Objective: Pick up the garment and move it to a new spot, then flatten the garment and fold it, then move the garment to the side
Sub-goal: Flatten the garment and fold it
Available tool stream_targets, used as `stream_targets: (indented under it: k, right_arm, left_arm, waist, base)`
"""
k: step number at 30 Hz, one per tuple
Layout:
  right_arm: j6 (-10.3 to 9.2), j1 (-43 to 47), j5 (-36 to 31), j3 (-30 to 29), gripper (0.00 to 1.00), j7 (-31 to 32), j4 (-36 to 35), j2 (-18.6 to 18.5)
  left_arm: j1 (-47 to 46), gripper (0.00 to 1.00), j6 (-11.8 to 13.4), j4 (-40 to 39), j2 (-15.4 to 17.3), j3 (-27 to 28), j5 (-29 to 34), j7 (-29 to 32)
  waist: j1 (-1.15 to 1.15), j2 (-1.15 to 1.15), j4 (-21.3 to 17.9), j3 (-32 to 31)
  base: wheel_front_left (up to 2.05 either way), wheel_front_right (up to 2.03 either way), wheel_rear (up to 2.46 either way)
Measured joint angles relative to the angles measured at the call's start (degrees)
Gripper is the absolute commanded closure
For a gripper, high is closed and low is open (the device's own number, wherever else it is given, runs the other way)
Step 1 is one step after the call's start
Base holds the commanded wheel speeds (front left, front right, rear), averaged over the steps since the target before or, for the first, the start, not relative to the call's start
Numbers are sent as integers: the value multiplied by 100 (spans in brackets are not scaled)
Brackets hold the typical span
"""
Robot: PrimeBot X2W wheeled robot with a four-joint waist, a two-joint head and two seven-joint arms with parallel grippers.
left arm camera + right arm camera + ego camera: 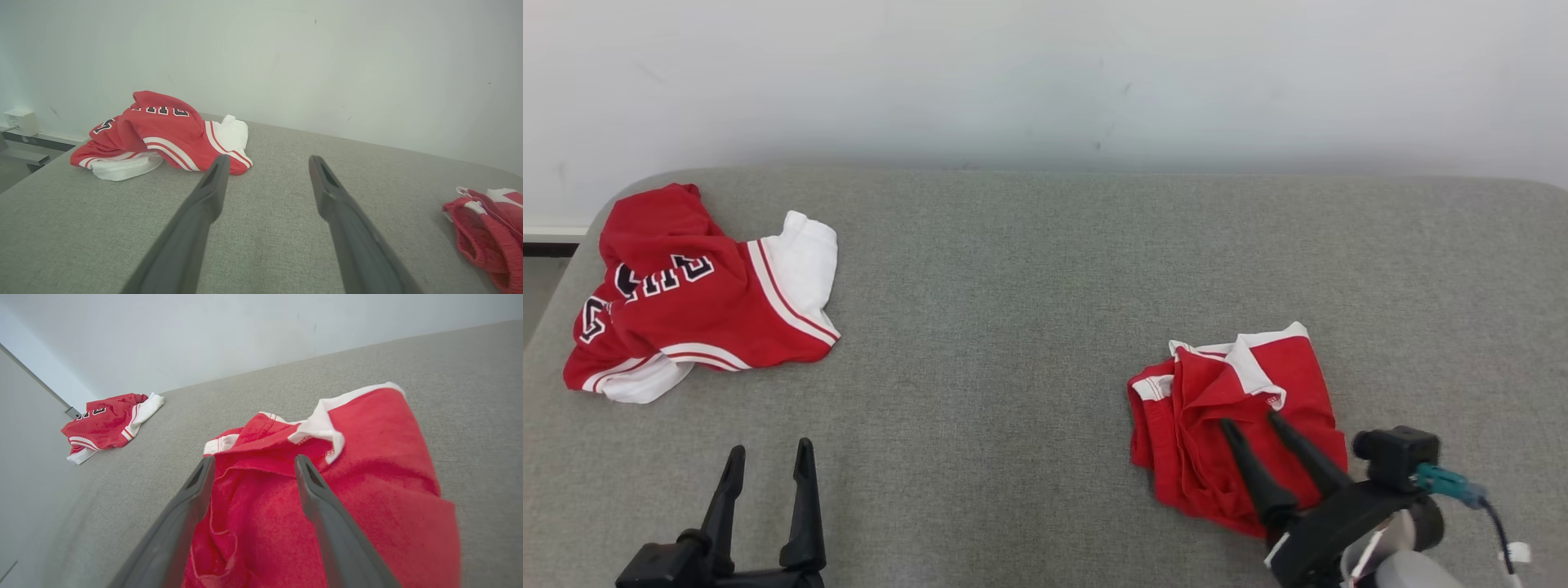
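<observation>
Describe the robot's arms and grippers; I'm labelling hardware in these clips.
The left gripper and right gripper each have two long, tapering black fingers on a black base, with a slot near each tip. Behind the right one sit a black camera module, a teal connector with a dark cable and white tag, and a pale forearm.

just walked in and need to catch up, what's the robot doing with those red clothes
The right gripper is open, its fingers spread over the crumpled red and white garment on the right of the grey padded surface; nothing is gripped yet. The left gripper is open too, over bare surface. A red lettered jersey lies bunched at the far left.
</observation>
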Motion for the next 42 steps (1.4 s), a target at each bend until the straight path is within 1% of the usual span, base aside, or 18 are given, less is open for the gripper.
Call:
stream_targets:
  k: [3, 7, 8, 10, 11, 15, 19, 22, 28, 35, 41, 42]
  right_arm:
    - [0, 69, 22, -312, 0, -138, -77, -102]
    - [0, 118, -29, -706, 0, -235, 97, -277]
    - [0, 118, -93, -767, 7, -247, 172, -304]
    - [0, 102, -223, -868, 76, -308, 328, -347]
    - [0, 74, -305, -888, 100, -333, 390, -357]
    - [0, -115, -649, -860, 100, -405, 654, -335]
    - [0, -274, -790, -801, 100, -422, 957, -182]
    - [0, -417, -923, -719, 100, -376, 1257, -129]
    - [0, -803, -1081, -616, 100, -381, 1903, 101]
    - [0, -1322, -1168, -549, 100, -609, 2513, 534]
    - [0, -1474, -1276, -298, 100, -739, 2697, 882]
    - [0, -1474, -1317, -225, 100, -757, 2727, 998]
  left_arm:
    - [4, 0, 0, -30, 2, 36, 1, 0]
    - [5, 0, 0, -60, 1, 34, 2, 0]
    - [5, 0, 0, -66, 1, 30, 5, 0]
    - [2, 0, -3, -69, 1, 13, 7, 0]
    - [-4, 0, -7, -73, 0, 3, 7, 0]
    - [-47, 0, -9, -67, 1, -21, 11, 0]
    - [-66, 0, -9, -52, 1, -41, 18, 0]
    - [-93, 0, -15, -26, 1, -42, 18, 0]
    - [-188, 0, -43, 9, 1, -103, 20, 0]
    - [-224, 0, -53, 36, 0, -149, 18, 0]
    - [-263, 0, -55, 53, 0, -155, 9, 0]
    - [-265, 0, -55, 56, 1, -159, 7, 0]
  waist:
    - [0, 0, -47, 3]
    - [0, 0, -81, 50]
    - [0, 0, -85, 65]
    - [0, 0, -80, 99]
    - [0, 0, -75, 118]
    - [0, 0, -31, 181]
    - [0, 0, 39, 215]
    - [0, 0, 98, 241]
    - [0, 0, 251, 295]
    - [0, 0, 454, 350]
    - [0, 0, 577, 394]
    - [0, 0, 602, 409]
  base:
    - [0, 0, 0]
    - [0, 0, 0]
    - [0, 0, 0]
    - [0, 0, 0]
    - [0, 0, 0]
    - [0, 0, 0]
    - [0, 0, 0]
    - [0, 0, 0]
    - [0, 0, 0]
    - [0, 0, 0]
    - [0, 0, 0]
    - [0, 0, 0]
